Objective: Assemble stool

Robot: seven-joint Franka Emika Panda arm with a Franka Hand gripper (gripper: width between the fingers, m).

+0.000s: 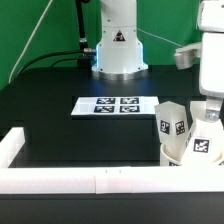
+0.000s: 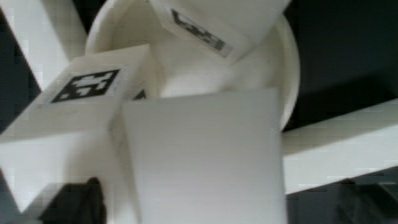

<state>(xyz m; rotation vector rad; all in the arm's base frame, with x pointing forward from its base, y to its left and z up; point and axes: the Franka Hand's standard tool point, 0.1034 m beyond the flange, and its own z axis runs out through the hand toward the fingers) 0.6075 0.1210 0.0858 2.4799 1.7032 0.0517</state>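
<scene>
Standing at ext. view's right by the rail [image 1: 60, 180], tagged stool parts [image 1: 185, 135] crowd together (jaws open).

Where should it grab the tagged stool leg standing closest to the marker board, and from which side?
Probably across the leg's flat side faces near its top, coming from above. It seems upright and blocky, a second tagged leg crowds its far side, and the rail lies close in front.
</scene>
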